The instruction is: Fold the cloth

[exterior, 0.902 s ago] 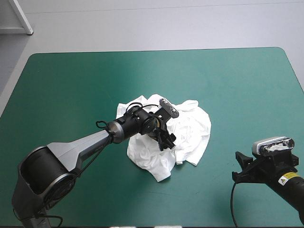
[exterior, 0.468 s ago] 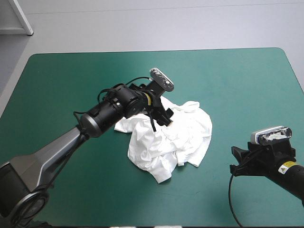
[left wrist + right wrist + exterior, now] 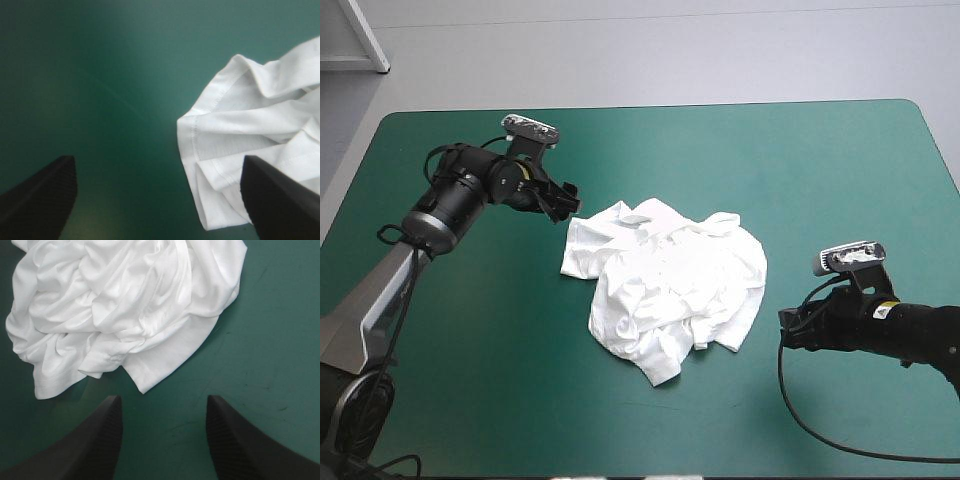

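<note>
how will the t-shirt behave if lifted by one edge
Probably floppy: the T-shirt lies in a crumpled heap of soft folds, so it should sag. Likely light: the cloth looks thin. Pushed, it would probably bunch up.

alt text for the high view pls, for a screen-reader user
A white T-shirt lies in a crumpled heap near the middle of the teal-green table. The left tool hangs open by the heap's far-left corner; the right tool sits open to its right; neither holds it.
</note>
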Available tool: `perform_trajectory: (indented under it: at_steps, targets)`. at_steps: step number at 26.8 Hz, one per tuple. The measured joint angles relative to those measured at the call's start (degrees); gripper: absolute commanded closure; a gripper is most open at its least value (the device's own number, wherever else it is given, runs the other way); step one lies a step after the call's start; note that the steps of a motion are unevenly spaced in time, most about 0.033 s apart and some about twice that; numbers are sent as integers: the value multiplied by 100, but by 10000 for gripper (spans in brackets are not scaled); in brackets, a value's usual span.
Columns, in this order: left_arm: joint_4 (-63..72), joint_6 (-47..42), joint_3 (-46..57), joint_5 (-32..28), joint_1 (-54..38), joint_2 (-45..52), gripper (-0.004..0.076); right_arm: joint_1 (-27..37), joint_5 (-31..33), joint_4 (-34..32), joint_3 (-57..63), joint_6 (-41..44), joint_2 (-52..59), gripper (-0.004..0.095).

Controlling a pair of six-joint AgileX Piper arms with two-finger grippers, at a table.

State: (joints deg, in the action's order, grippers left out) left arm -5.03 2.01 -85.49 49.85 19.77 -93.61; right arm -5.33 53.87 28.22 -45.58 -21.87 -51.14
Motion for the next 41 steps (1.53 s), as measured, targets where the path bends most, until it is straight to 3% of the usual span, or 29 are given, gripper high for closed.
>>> perform_trajectory:
  at_steps: [4, 12, 23, 28, 32, 41]
  targets:
    - [968, 470, 249, -173, -538, -220, 76, 0, 35, 57, -1, -20, -141, 412]
    - [1501, 775, 314, -347, -540, -1231, 84, -277, 69, 215, -1, 8, -352, 412]
    - [1497, 780, 314, -960, -138, -1734, 241, -1544, -378, -228, -1, 682, -857, 412]
    - [1431, 782, 251, -1081, -123, -1854, 435, -2042, -567, -724, -1, 1030, -1165, 412]
    - [1367, 864, 227, -1235, -123, -1909, 703, -2248, -735, -997, -1, 1242, -1335, 412]
    - [1453, 958, 202, -1492, -123, -1976, 703, -2950, -1582, -1679, -1, 1286, -2575, 413]
